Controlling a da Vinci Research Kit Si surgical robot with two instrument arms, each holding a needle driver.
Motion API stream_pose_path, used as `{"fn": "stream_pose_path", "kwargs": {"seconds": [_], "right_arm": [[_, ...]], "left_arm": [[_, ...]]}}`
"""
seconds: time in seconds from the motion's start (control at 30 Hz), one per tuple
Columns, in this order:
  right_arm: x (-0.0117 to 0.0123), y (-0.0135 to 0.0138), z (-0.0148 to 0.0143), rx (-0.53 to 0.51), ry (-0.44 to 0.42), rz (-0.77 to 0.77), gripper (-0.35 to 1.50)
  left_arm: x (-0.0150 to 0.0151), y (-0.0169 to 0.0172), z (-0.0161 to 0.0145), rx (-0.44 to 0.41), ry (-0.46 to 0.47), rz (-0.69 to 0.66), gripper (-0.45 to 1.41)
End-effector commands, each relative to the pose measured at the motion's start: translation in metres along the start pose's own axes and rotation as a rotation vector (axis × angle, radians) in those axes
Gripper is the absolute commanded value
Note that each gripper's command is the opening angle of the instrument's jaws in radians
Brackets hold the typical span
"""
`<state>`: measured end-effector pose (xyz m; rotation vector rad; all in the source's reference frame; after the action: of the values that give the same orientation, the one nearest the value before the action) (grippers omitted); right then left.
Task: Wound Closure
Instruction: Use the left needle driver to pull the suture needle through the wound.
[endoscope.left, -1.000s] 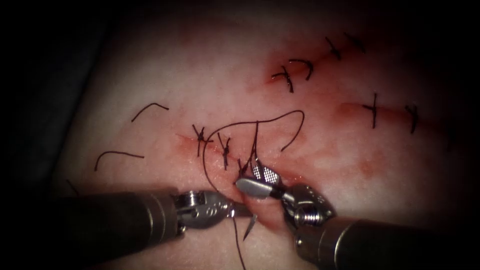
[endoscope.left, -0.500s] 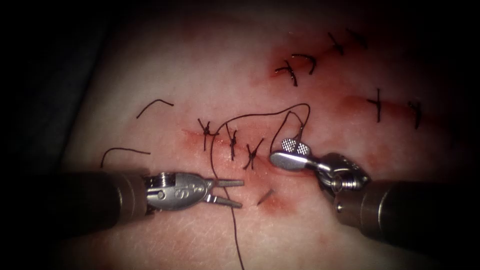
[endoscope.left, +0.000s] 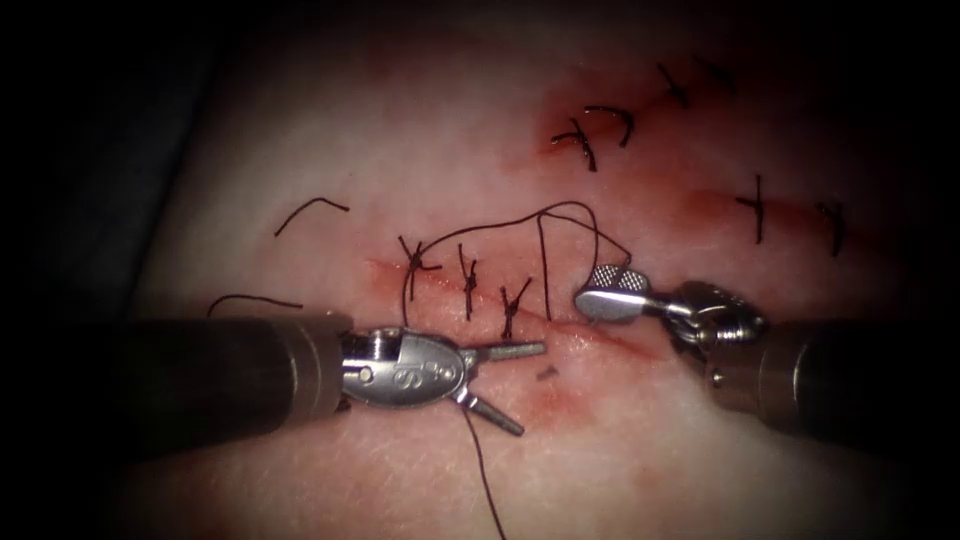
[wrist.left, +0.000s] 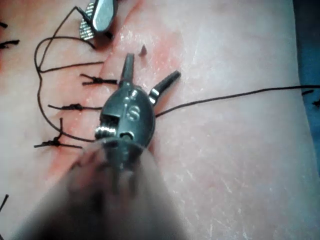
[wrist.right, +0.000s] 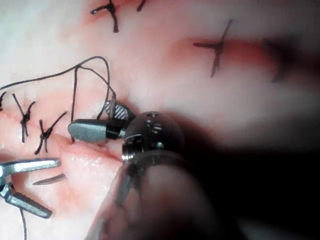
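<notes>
Closing cut (endoscope.left: 610, 338): three dark knotted stitches (endoscope.left: 467, 285) are sitting across its left stretch; the right stretch is lying unstitched, so more bites seem needed.
Curved steel needle (endoscope.left: 547, 373): it is sitting in the pale pork tissue (endoscope.left: 400, 150) below the unstitched stretch, only a short dark end showing.
Left silver claw (endoscope.left: 530, 390): it is hovering wide open beside that needle end, gripping nothing.
Right silver claw (endoscope.left: 608, 292): it is resting at the cut; whether it is gripping the dark thread is hard to judge.
Dark thread (endoscope.left: 500, 228): it is looping above the stitches and running into the right claw.
</notes>
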<state>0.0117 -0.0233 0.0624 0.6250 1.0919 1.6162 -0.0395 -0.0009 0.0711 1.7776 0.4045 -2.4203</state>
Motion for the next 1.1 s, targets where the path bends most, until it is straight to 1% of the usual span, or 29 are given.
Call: {"fn": "stream_pose_path", "kwargs": {"seconds": [0.03,0.17,0.23,0.3,0.37,0.57,0.67,0.83,0.87,0.9,0.97,1.0,1.03,1.1], "right_arm": [[-0.0009,0.0005,0.0009,0.001,0.000,-0.001,1.21],[-0.0014,0.0004,0.0013,-0.005,-0.002,-0.003,1.16],[-0.0016,0.0003,0.0015,-0.005,0.000,-0.004,1.14],[-0.0017,0.0003,0.0015,-0.006,0.001,-0.004,1.13],[-0.0018,0.0002,0.0015,-0.005,0.001,-0.005,1.09],[-0.0019,0.0003,0.0013,-0.004,0.000,-0.013,1.08],[-0.0019,0.0004,0.0012,-0.002,-0.002,-0.014,1.06],[-0.0018,0.0004,0.0012,-0.002,-0.002,-0.019,1.04],[-0.0018,0.0004,0.0012,-0.002,-0.002,-0.019,1.04],[-0.0018,0.0004,0.0012,-0.002,-0.002,-0.019,1.04],[-0.0018,0.0004,0.0012,-0.002,-0.003,-0.019,1.04],[-0.0018,0.0004,0.0011,-0.002,-0.003,-0.019,1.03],[-0.0018,0.0004,0.0011,-0.002,-0.003,-0.019,1.03],[-0.0017,0.0005,0.0011,-0.002,-0.003,-0.025,1.01]], "left_arm": [[-0.0006,-0.0002,0.0008,-0.009,0.008,0.005,0.12],[-0.0011,-0.0009,0.0013,-0.027,0.026,0.019,0.10],[-0.0013,-0.0014,0.0017,-0.039,0.026,0.022,0.02],[-0.0016,-0.0019,0.0022,-0.058,0.020,0.031,-0.11],[-0.0019,-0.0027,0.0028,-0.068,0.021,0.010,-0.15],[-0.0022,-0.0031,0.0034,-0.072,0.031,-0.005,-0.13],[-0.0022,-0.0031,0.0034,-0.077,0.038,-0.013,-0.22],[-0.0021,-0.0030,0.0034,-0.083,0.045,-0.013,-0.25],[-0.0021,-0.0029,0.0034,-0.084,0.045,-0.012,-0.23],[-0.0021,-0.0029,0.0035,-0.084,0.045,-0.012,-0.15],[-0.0021,-0.0028,0.0036,-0.076,0.035,-0.011,0.05],[-0.0021,-0.0027,0.0037,-0.069,0.027,-0.010,0.19],[-0.0021,-0.0027,0.0037,-0.069,0.027,-0.010,0.19],[-0.0020,-0.0025,0.0038,-0.069,0.025,-0.009,0.31]]}}
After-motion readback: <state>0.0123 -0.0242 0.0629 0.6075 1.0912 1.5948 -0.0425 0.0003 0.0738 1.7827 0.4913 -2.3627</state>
